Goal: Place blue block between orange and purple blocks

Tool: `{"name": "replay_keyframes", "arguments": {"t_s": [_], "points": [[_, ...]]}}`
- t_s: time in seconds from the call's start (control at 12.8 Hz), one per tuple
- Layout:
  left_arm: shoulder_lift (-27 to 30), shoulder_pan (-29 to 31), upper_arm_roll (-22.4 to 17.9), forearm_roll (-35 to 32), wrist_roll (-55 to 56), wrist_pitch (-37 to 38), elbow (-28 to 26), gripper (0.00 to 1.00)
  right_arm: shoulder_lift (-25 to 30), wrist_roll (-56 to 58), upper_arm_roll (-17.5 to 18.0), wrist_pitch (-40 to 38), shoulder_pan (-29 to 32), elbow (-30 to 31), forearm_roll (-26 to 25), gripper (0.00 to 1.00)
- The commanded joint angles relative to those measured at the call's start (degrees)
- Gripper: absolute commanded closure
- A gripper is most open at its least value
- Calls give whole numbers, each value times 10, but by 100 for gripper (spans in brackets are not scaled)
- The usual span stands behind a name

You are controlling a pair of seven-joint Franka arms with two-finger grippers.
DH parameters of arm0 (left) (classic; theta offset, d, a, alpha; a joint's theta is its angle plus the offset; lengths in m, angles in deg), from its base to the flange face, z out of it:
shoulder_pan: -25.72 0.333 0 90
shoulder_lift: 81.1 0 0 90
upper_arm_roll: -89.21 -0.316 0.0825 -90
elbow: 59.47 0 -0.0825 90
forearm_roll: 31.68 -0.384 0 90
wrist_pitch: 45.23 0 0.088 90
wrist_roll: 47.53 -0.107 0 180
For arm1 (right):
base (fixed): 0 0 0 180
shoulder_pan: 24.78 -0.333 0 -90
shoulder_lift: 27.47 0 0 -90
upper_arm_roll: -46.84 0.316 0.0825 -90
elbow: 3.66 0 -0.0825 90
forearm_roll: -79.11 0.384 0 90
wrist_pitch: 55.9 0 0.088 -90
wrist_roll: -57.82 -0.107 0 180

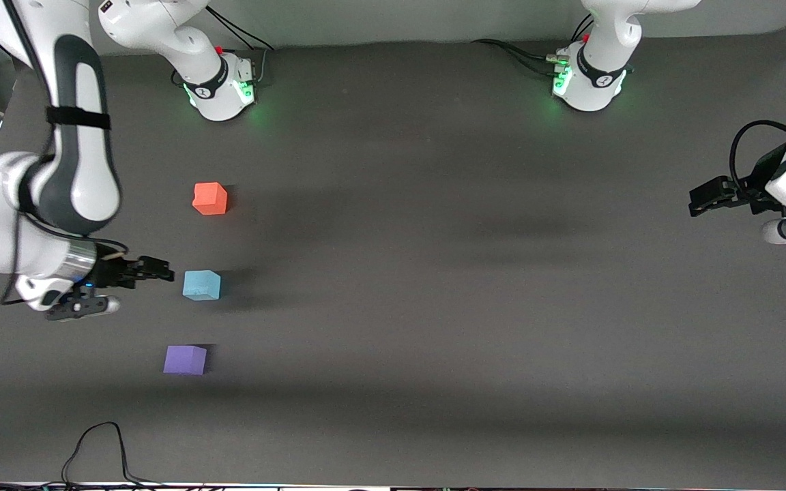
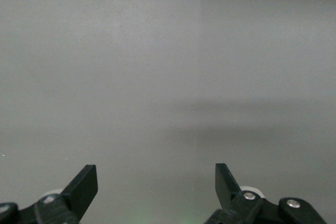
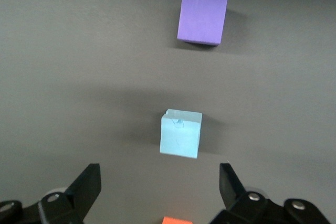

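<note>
The blue block (image 1: 201, 285) sits on the dark table, with the orange block (image 1: 210, 198) farther from the front camera and the purple block (image 1: 185, 359) nearer to it. All three stand apart in a rough line. My right gripper (image 1: 164, 273) is open and empty, over the table just beside the blue block at the right arm's end. In the right wrist view the blue block (image 3: 180, 134) lies ahead of the open right gripper (image 3: 157, 182), with the purple block (image 3: 202, 18) and a sliver of the orange block (image 3: 177, 220). My left gripper (image 1: 694, 203) waits open at the left arm's end.
The left wrist view shows only bare grey table ahead of the open left gripper (image 2: 156, 179). A black cable (image 1: 99, 450) lies at the table's near edge. The two arm bases (image 1: 222, 88) (image 1: 587, 82) stand farthest from the front camera.
</note>
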Motion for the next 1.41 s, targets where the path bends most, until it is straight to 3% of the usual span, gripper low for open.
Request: {"name": "replay_keyframes", "arguments": {"t_s": [0.0,0.23,0.47,0.63,0.7,0.78,1.02,1.33], "points": [[6,-3,-3,-1,-5,-12,-10,0,8,-46,-3,-84,-6,-93,-53,0],[5,-3,-3,-1,-5,-12,-10,0,45,-83,-3,-139,-31,-148,-91,0],[3,-4,-3,-1,-5,-13,-10,0,84,-140,-4,-152,-75,-166,-142,0],[3,-3,-3,-1,-5,-13,-10,0,90,-164,4,-165,-73,-173,-157,0],[3,-3,-3,-1,-5,-13,-10,0,90,-171,25,-172,-56,-173,-157,0],[3,-3,-3,-1,-5,-13,-10,0,94,-177,75,-179,-4,-173,-159,0],[2,-4,-3,-1,-5,-13,-10,0,139,-224,272,-179,150,-152,-223,0],[2,-3,-3,-1,-5,-13,-10,0,173,-239,446,-171,324,-112,-225,0]]}}
